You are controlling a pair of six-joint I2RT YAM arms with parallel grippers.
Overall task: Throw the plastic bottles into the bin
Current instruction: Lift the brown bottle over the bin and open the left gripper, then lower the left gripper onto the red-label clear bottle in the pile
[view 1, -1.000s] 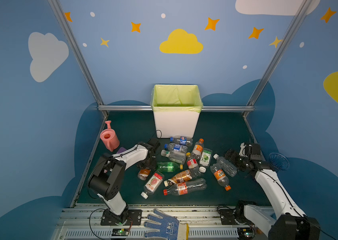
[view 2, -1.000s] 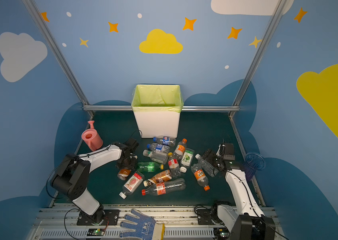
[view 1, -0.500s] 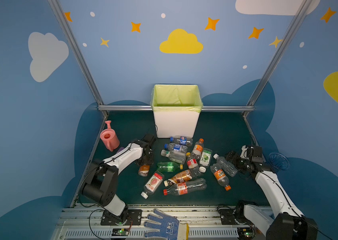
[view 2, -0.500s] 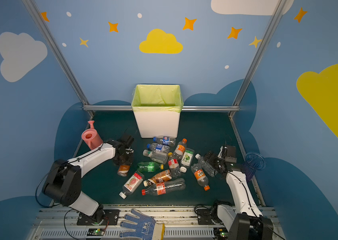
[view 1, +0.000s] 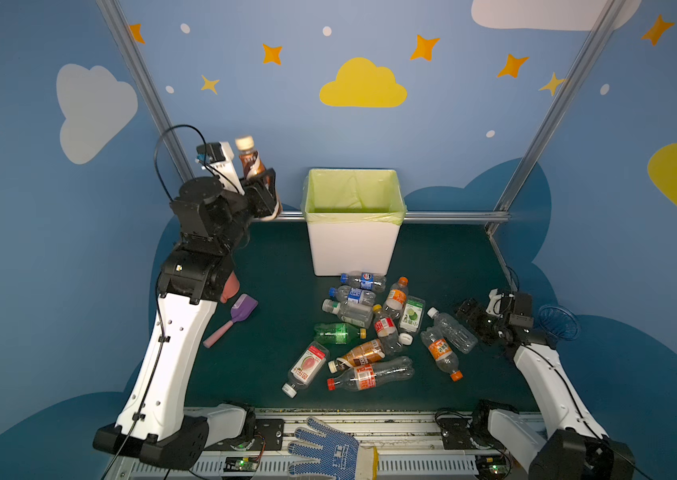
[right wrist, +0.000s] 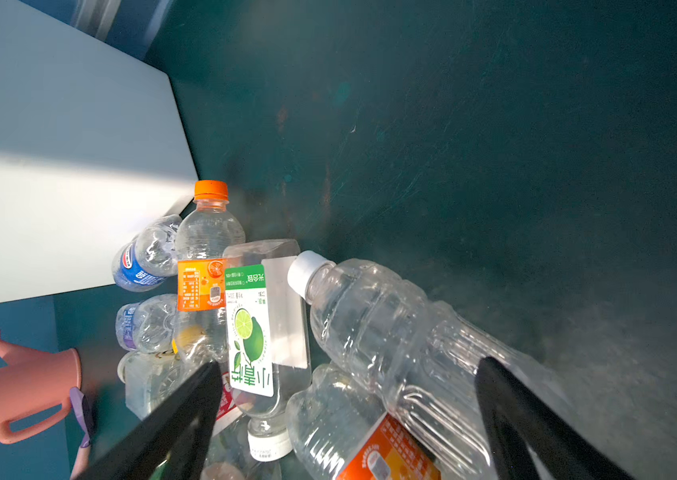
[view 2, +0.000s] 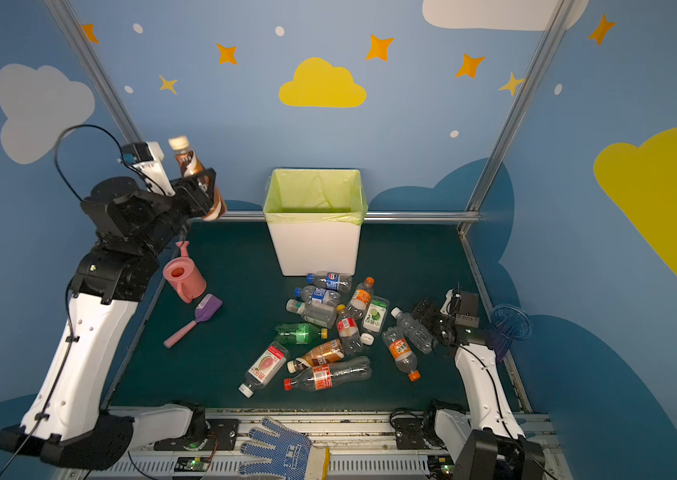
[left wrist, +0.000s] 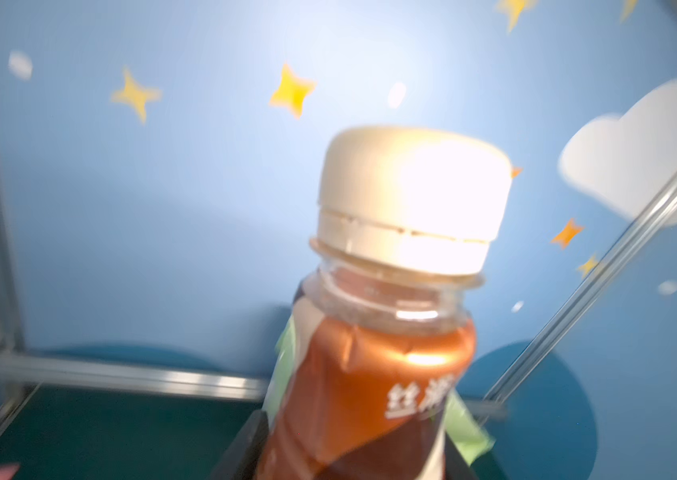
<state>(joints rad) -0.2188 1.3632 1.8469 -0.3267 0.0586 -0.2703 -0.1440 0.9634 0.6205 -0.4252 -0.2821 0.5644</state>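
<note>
Bottle, brown plastic with cream cap point(view 1: 250, 163), hangs gripped in left jaws near white bag-lined bin point(view 1: 351, 249); right jaws stand open.

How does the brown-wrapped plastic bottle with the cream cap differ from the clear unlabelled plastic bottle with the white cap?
Grip: the brown-wrapped bottle is clamped in the left gripper; the clear bottle lies loose before the open right gripper.
Pose: brown-wrapped bottle cap-up, high beside the white bin; clear bottle on its side on the green table.
Both are capped and outside the bin.
</note>
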